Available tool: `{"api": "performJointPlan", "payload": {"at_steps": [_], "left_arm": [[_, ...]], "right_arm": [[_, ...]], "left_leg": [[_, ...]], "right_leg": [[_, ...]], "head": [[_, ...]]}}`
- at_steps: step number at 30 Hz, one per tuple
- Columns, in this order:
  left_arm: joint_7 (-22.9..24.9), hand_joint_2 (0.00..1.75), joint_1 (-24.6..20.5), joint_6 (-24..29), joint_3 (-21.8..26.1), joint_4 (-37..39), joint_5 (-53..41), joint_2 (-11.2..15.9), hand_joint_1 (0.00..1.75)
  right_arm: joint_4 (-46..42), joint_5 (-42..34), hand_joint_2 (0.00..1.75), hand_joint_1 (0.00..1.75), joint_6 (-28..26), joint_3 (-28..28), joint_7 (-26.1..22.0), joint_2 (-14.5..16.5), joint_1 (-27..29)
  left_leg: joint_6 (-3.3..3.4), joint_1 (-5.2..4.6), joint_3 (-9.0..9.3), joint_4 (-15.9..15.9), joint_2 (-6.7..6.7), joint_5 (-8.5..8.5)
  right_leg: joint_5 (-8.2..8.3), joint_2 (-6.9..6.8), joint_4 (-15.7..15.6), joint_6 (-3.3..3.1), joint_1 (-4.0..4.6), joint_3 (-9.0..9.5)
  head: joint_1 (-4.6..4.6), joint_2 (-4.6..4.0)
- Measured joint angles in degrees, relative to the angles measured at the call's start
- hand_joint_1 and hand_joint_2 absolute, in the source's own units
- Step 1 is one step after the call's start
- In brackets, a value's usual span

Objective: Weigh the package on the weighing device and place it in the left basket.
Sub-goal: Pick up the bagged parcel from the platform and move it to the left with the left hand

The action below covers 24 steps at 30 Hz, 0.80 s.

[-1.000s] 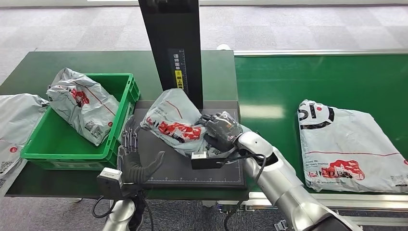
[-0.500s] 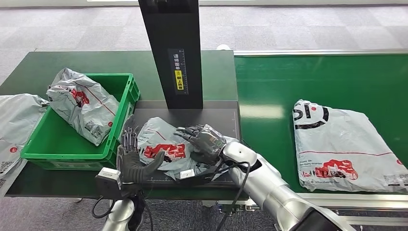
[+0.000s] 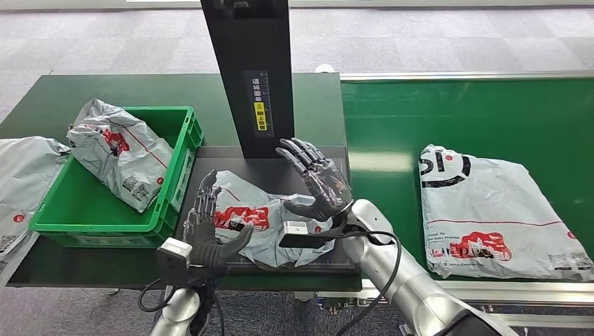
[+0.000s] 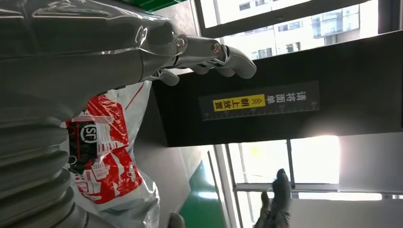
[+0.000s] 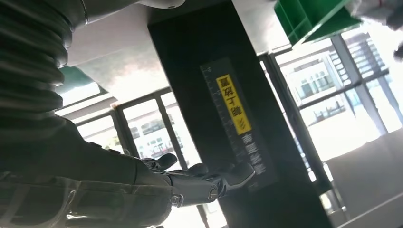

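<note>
The grey package (image 3: 263, 218) with red print lies flat on the dark weighing plate (image 3: 270, 169), in front of the black column (image 3: 249, 77). My right hand (image 3: 315, 183) hovers open just above the package's right end, fingers spread and pointing up, holding nothing. At the package's left edge my left hand (image 3: 210, 225) stands open, its thumb reaching over the wrapper. In the left wrist view the package (image 4: 107, 159) sits beside the left hand's fingers (image 4: 209, 52). The right wrist view shows the right hand (image 5: 199, 183) spread before the column (image 5: 237, 109).
The green basket (image 3: 98, 229) stands left of the plate with another grey package (image 3: 120, 155) inside. A large package (image 3: 490, 210) lies on the green conveyor at right. One more package (image 3: 21, 183) lies at the far left table edge.
My right hand has let go of the package and lifted off it, fingers spread. The package now lies flat on the plate. My left hand has moved up against its left edge.
</note>
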Motion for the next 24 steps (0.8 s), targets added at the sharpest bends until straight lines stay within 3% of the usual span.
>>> {"api": "performJointPlan", "payload": {"at_steps": [4,9,17,21,24], "left_arm": [[4.65,1.75,-1.35,4.63,-0.8,3.47,-7.55,0.47,0.0],[16.67,1.75,-5.74,12.39,-3.78,11.82,-25.1,1.07,0.0],[29.08,1.75,-14.18,9.55,-6.86,24.17,-41.54,0.81,0.02],[32.03,1.75,-16.68,7.03,-7.48,26.84,-45.17,0.27,1.74],[31.89,1.75,-17.41,4.81,-7.57,27.77,-46.81,-0.19,1.75]], "right_arm": [[-5.53,-10.37,1.75,0.0,3.31,-4.62,-0.42,-1.24,3.66],[-13.98,-21.78,1.75,0.0,12.36,-11.67,-0.55,-2.82,8.35],[-28.4,-24.83,1.75,0.0,23.21,-21.52,0.3,-3.3,17.97],[-34.26,-22.67,1.75,0.0,23.64,-24.3,1.19,-3.31,21.82],[-37.32,-20.71,1.75,0.0,22.76,-25.75,1.84,-3.3,23.87]], "left_leg": [[0.0,0.0,-0.01,0.0,-0.02,0.0],[0.0,-0.01,-0.04,0.0,-0.02,0.0],[0.0,-0.01,0.0,-0.01,-0.18,0.0],[0.01,-0.01,0.14,-0.04,-0.27,0.0],[0.09,-0.02,0.22,-0.05,-0.29,0.06]], "right_leg": [[0.0,-0.02,0.0,0.0,0.0,-0.02],[0.0,-0.02,0.0,0.0,-0.01,-0.03],[-0.01,-0.19,0.0,0.02,-0.01,0.1],[-0.03,-0.27,-0.02,0.04,-0.02,0.29],[-0.02,-0.34,-0.05,0.05,-0.02,0.41]], "head": [[-0.01,0.0],[-0.01,0.0],[-0.01,0.0],[0.0,0.0],[0.0,0.0]]}}
